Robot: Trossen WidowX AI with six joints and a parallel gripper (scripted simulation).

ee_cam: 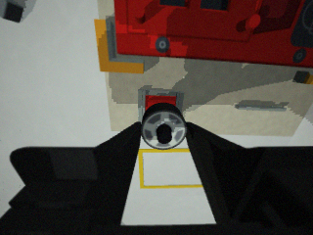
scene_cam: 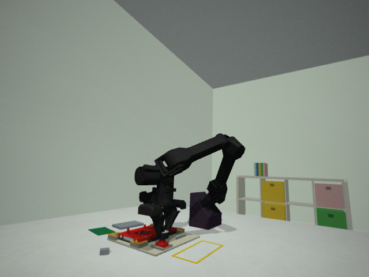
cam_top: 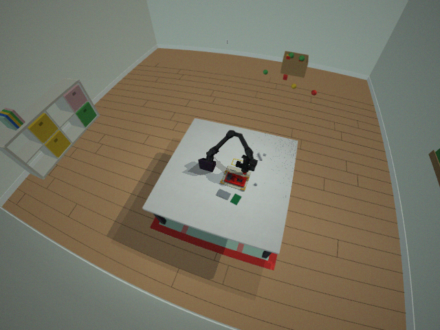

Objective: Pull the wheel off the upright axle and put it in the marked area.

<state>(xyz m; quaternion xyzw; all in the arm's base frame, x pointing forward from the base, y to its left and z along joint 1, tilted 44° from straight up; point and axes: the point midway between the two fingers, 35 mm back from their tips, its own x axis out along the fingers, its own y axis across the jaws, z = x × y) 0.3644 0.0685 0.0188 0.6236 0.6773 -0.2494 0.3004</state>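
- The tool (ee_cam: 163, 131) pinches the wheel (ee_cam: 163, 130) from both sides, directly over its red mount (ee_cam: 160, 101) on the beige board (ee_cam: 205, 117).
- The axle is hidden behind the wheel.
- The arm's dark body cuts off part of the yellow marked area (ee_cam: 168, 168) in the wrist view.
- From the exterior view, the fingers (scene_cam: 171, 220) hide the wheel.

The red block assembly (ee_cam: 205, 29) sits clear of the yellow-outlined area (ee_cam: 168, 168).
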